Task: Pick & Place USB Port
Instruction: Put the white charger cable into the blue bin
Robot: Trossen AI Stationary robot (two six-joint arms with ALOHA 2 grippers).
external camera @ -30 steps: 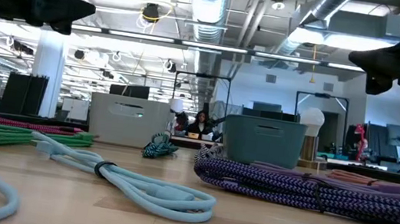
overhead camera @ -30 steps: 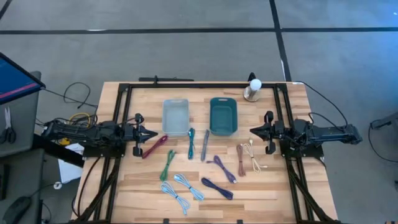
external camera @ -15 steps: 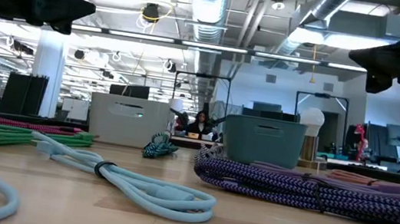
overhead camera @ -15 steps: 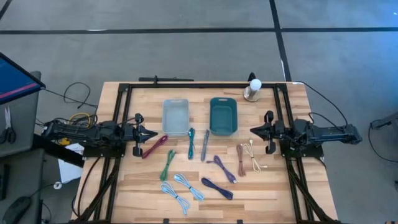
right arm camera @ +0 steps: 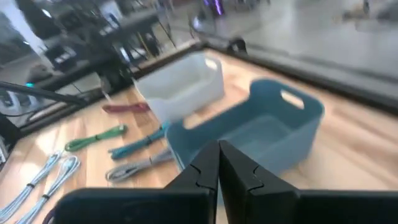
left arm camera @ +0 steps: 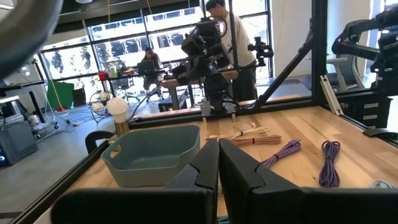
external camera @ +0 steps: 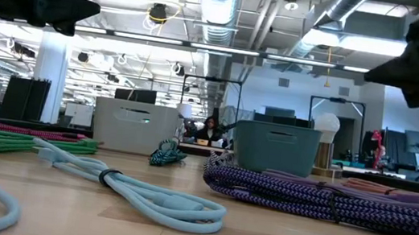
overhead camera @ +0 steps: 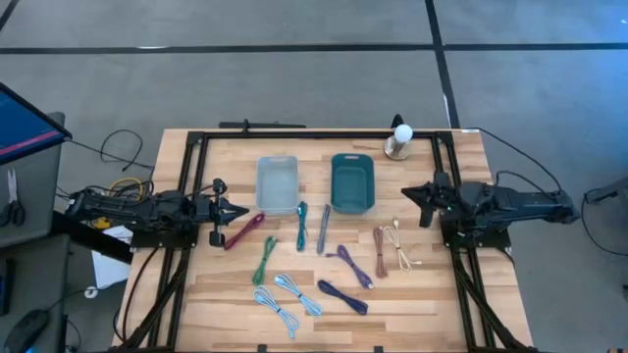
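Note:
Several coiled USB cables lie flat on the wooden table: maroon (overhead camera: 244, 230), teal (overhead camera: 301, 225), grey (overhead camera: 324, 227), green (overhead camera: 265, 260), light blue (overhead camera: 297, 294), purple (overhead camera: 355, 266), dark purple (overhead camera: 341, 296), brown (overhead camera: 381, 251) and beige (overhead camera: 397, 245). A pale grey bin (overhead camera: 278, 183) and a teal bin (overhead camera: 352, 182) stand beyond them. My left gripper (overhead camera: 241, 209) is shut and empty, above the table left of the maroon cable. My right gripper (overhead camera: 406, 194) is shut and empty, right of the teal bin (right arm camera: 261, 134).
A lamp with a white ball (overhead camera: 400, 140) stands at the far right of the table. A black frame (overhead camera: 314, 132) runs round the table's edges. Bare wood lies between the bins and the far rail. People show in the room beyond.
My right gripper has moved toward the table's far edge and a little toward its right edge, and has turned so that it points toward the teal bin. Its fingers stay shut. The left arm and the cables have kept still.

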